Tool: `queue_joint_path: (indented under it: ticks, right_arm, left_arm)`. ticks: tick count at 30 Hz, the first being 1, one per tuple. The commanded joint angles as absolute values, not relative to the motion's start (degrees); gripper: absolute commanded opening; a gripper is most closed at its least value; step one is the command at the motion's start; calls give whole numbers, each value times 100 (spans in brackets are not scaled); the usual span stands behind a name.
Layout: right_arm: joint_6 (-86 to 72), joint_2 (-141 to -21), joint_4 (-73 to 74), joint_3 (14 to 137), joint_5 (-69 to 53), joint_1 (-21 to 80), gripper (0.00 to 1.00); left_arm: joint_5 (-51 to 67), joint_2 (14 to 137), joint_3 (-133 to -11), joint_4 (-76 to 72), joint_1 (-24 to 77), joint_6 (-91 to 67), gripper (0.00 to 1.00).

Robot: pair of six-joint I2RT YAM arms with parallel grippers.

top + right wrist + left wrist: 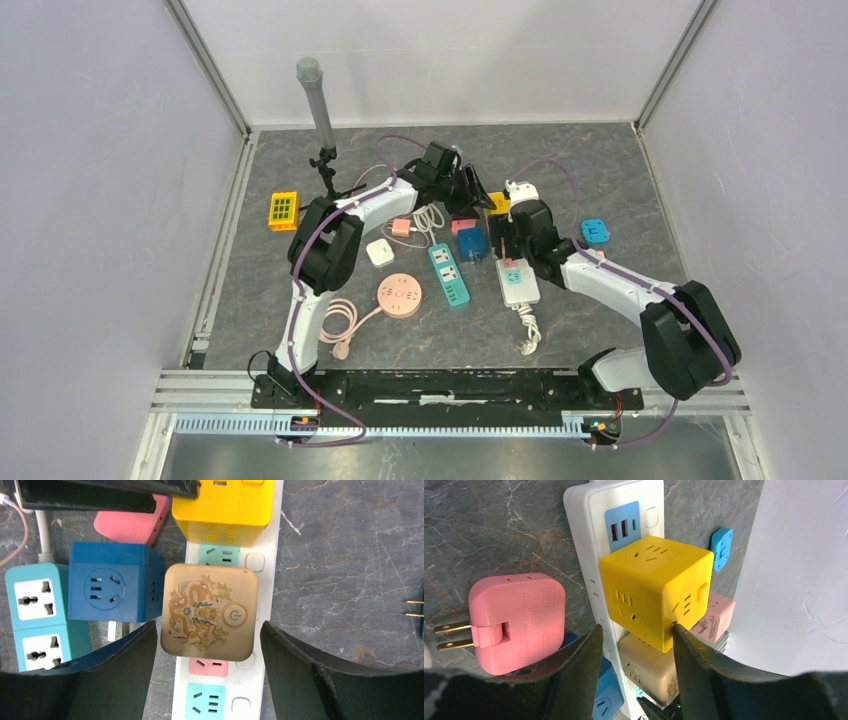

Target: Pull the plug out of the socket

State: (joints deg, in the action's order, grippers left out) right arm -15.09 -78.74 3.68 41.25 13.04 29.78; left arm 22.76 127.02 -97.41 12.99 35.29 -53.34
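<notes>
White socket strip (pixel 269 580) runs near-to-far; gold plug (pixel 209 611) faces up.

On the grey marble tabletop (pixel 600 160) lies a pink flat adapter (pixel 516 620) with its brass prongs (pixel 451 635) sticking out. A dark blue cube socket (pixel 110 587) sits just beside a teal power strip (pixel 37 615). Farther off are a round pink power strip (pixel 401 295) with a coiled cord (pixel 340 320), a yellow socket block (pixel 283 210), a white square adapter (pixel 380 252) and a small blue adapter (pixel 596 232). A grey tube (pixel 317 100) rises on a black stand (pixel 326 170).

Work cell: dark grey marbled tabletop (pixel 480 335) bounded on three sides by plain white wall panels (pixel 440 60), with aluminium frame posts (pixel 210 70) at the rear corners; lighting is even.
</notes>
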Motion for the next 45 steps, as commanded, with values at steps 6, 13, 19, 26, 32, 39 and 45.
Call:
queue_joint_path:
  ticks: [6,13,19,26,32,39,45]
  right_arm:
    - [-1493,-8216,292,4640,1479,2976,48]
    - [-1775,-7883,-144,4331,1346,2939,15]
    - [-1880,-8040,-326,4367,945,2998,0]
    - [-1500,-8007,-12,4514,1973,3341,0]
    - [-1702,-7515,-387,4284,925,2837,0]
    - [-1353,-8002,-10,4512,1908,3524,0]
    - [-1268,-7632,115,4629,1626,3299,0]
  left_arm:
    - [1793,12999,-9869,2261,3561,-4430,54]
    - [1655,13010,-9636,2294,3560,-4272,52]
    - [1583,13023,-9571,2290,3568,-4302,52]
    - [1531,13086,-9606,2292,3647,-4334,51]
    - [1494,13113,-9598,2294,3647,-4394,51]
    - [1516,13179,-9656,2356,3661,-4403,51]
    - [1434,13228,-9749,2482,3665,-4395,50]
